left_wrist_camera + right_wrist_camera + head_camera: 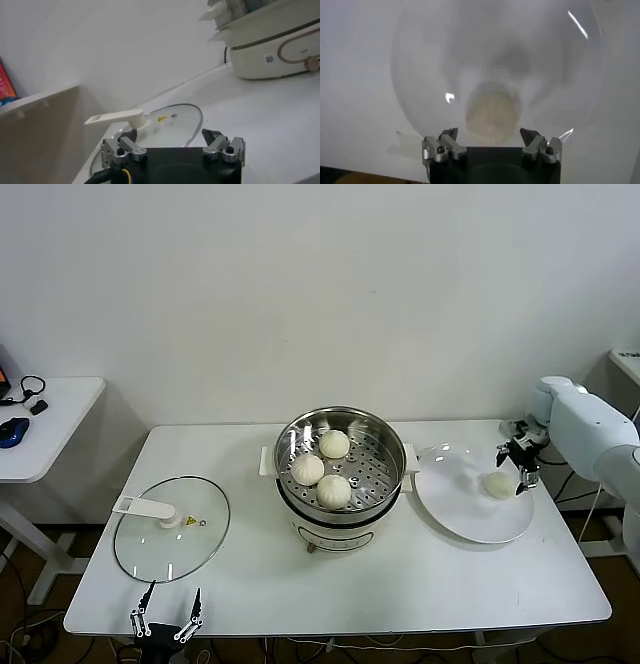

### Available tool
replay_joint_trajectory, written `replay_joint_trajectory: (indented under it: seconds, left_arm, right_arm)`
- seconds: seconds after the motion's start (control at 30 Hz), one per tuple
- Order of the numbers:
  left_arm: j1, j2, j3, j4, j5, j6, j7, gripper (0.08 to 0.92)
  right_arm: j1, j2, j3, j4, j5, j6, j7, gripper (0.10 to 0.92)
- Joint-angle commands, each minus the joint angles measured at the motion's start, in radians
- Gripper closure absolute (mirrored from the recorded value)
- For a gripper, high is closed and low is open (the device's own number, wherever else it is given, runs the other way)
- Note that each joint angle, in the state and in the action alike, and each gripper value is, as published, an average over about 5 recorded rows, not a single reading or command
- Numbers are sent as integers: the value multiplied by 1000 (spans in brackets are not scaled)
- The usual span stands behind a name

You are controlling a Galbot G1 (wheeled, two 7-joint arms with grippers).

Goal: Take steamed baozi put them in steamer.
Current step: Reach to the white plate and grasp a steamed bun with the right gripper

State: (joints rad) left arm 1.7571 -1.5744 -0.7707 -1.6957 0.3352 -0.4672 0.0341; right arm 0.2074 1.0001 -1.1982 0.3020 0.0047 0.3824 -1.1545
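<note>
One steamed baozi (499,484) lies on the white plate (460,514), toward the plate's right edge, and it also shows in the right wrist view (492,112). The right gripper (518,461) hangs just above and beside it with its fingers spread wide, holding nothing; the bun sits between and beyond the fingertips, untouched. Three more steamed baozi (318,469) rest on the perforated tray of the stainless-steel steamer (385,449), which stands at the middle of the white table (420,584), just left of the plate. The round glass lid (190,549) with its white handle lies flat on the table, well to the left. The left gripper (166,621) waits at the table's near edge below the lid, fingers apart and empty.
</note>
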Motion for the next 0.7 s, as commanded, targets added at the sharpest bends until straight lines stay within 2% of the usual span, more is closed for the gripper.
replay_joint_trajectory:
  seconds: [0.03,0.43,0.7]
  left_arm:
    - [2,0,0,-1,3,-1,-1,177]
    - [2,-2,1,-1,5,-3,-2,177]
    - [0,-4,1,0,6,-5,-3,177]
  right_arm:
    - [-40,40,96,-104,-56,37,2,203]
    - [-59,69,167,-159,-123,77,15,211]
    - [-56,77,172,-163,-132,86,27,318]
